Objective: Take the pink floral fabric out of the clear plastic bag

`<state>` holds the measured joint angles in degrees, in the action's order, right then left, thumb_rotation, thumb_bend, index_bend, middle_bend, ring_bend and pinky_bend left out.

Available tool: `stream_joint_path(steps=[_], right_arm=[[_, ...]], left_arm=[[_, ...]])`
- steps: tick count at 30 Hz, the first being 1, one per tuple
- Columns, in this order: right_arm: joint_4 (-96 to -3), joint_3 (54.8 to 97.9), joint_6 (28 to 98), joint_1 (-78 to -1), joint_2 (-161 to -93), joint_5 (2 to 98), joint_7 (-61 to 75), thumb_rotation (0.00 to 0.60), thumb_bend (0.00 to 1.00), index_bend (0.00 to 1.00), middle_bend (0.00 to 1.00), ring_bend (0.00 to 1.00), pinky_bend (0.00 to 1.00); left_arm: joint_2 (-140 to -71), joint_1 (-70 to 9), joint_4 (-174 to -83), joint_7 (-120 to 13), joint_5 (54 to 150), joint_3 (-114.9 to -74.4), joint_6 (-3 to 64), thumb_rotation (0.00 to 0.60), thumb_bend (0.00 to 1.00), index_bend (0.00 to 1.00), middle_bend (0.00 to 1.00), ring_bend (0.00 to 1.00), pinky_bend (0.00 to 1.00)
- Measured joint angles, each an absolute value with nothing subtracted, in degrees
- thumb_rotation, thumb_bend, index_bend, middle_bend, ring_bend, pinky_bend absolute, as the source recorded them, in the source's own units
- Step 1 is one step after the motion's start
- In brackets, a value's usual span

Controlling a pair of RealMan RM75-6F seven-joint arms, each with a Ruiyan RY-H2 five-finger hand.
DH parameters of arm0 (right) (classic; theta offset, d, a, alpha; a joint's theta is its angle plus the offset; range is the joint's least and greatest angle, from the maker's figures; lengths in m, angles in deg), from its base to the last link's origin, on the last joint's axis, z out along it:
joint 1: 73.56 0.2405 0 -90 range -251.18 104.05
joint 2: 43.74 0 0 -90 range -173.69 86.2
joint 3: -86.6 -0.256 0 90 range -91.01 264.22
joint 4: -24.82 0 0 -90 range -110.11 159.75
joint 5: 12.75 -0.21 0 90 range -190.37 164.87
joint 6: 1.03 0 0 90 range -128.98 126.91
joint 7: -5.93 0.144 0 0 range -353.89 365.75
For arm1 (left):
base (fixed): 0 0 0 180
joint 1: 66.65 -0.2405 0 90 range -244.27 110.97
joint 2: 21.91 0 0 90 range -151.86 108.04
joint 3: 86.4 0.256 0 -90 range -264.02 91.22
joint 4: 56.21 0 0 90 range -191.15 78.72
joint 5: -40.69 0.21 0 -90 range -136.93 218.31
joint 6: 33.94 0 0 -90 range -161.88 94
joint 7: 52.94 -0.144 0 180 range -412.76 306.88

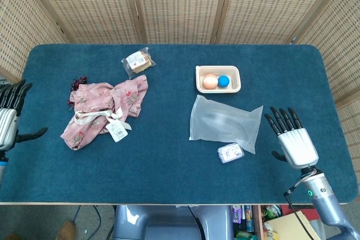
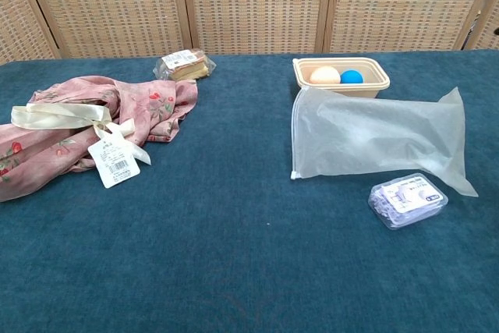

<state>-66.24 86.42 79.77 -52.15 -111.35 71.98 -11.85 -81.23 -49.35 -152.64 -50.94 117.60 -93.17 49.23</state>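
Note:
The pink floral fabric (image 1: pixel 104 107) lies crumpled on the blue table at the left, with a cream ribbon and a white tag (image 2: pixel 114 163) on it; the chest view shows the fabric (image 2: pixel 86 118) too. The clear plastic bag (image 1: pixel 225 122) lies flat and empty at centre right, also seen as the bag (image 2: pixel 378 136) in the chest view. My left hand (image 1: pixel 8 117) is at the table's left edge, fingers spread, holding nothing. My right hand (image 1: pixel 293 140) hovers right of the bag, fingers apart and empty. Neither hand shows in the chest view.
A beige tray (image 1: pixel 218 87) with an orange ball and a blue ball sits behind the bag. A small clear box with purple contents (image 1: pixel 230 152) lies by the bag's front edge. A wrapped snack (image 1: pixel 138 60) rests behind the fabric. Wicker screens stand at the back.

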Motion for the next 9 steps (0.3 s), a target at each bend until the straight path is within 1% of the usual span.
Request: stream_joint_path(steps=[3,9], right_arm=[[-67.08,86.30,82.47,-54.57,-111.89,71.61,-9.29,0.600,0.00,0.00,0.00,0.00,0.00],[-68.27,86.35,87.71,-58.25,-112.39,73.20,-3.66,0.600,0.00,0.00,0.00,0.00,0.00]], left_arm=[[-82.49,-53.07,-154.36,-53.60,119.40,-90.81,53.11,0.600,0.07,0.00,0.00,0.00,0.00],[-84.66,-58.33,-157.48,-57.80,121.36,-86.80,56.68,0.600,0.08,0.00,0.00,0.00,0.00]])
